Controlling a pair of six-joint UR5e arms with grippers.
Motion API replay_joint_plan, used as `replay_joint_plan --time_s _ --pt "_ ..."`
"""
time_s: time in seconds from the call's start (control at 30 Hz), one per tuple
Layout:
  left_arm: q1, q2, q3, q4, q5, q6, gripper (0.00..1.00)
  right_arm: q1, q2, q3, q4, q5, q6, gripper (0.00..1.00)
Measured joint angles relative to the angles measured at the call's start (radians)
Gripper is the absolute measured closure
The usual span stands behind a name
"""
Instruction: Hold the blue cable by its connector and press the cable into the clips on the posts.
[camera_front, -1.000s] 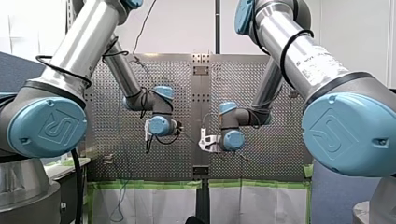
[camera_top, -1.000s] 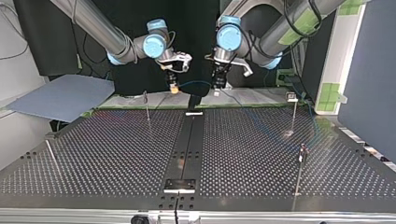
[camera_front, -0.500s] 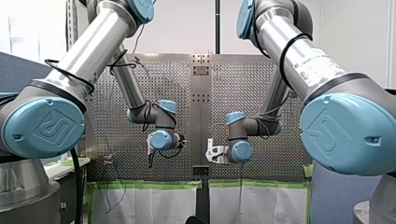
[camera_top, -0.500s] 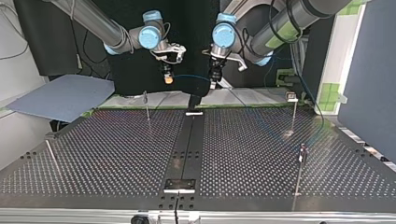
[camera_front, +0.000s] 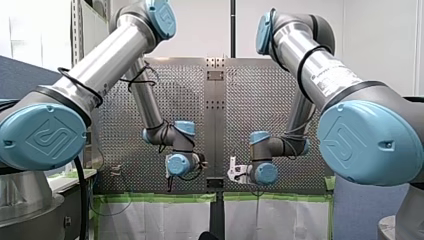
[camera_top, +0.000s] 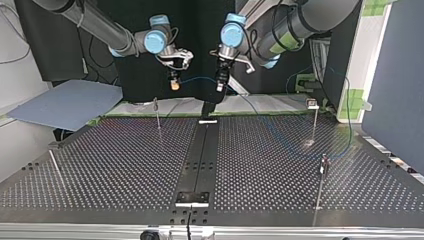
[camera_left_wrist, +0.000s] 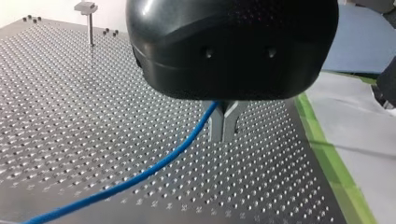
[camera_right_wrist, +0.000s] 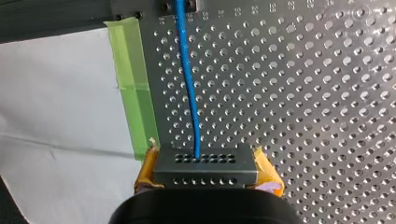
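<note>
**Both tools hold the cable, raised over the worktop**

My right tool (camera_right_wrist: 205, 173) is clamped on the grey perforated connector (camera_right_wrist: 205, 161), with its yellow pads (camera_right_wrist: 147, 170) pressed against the connector's two sides. The blue cable (camera_right_wrist: 190, 88) leaves the connector and runs ahead over the worktop (camera_right_wrist: 303, 93), beside a strip of green tape (camera_right_wrist: 133, 93). My left tool (camera_left_wrist: 224, 123) has its metal fingers closed on the same cable, which trails away above the perforated surface. In the top view the cable spans the short gap between the two tools. From my left tool it drops towards that view's right, where a post (camera_top: 314, 120) stands.
</note>
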Motion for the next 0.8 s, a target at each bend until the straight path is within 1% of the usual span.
replay_joint_plan --time_s 0.17,0.33,0.47,0.6,0.7,0.8 --pt "-0.024 -0.025 0.023 0.009 -0.006 -0.016 1.0 -0.023 0.028 0.0 -0.023 -0.022 0.003 1.0" --pt "-0.058 -0.064 0.061 0.003 -0.024 -0.022 1.0 -0.053 0.063 0.0 -0.047 -0.041 0.001 1.0" --pt "-0.095 -0.102 0.098 -0.007 -0.055 -0.04 1.0 -0.086 0.071 0.0 -0.048 -0.065 -0.013 1.0" --pt "-0.129 -0.136 0.133 -0.017 -0.089 -0.064 1.0 -0.127 0.073 0.001 -0.039 -0.103 -0.031 1.0" --pt "-0.154 -0.161 0.158 -0.013 -0.113 -0.086 1.0 -0.153 0.073 0.001 -0.041 -0.121 -0.043 1.0" --pt "-0.177 -0.184 0.181 -0.009 -0.128 -0.098 1.0 -0.17 0.073 0.001 -0.052 -0.13 -0.047 1.0"
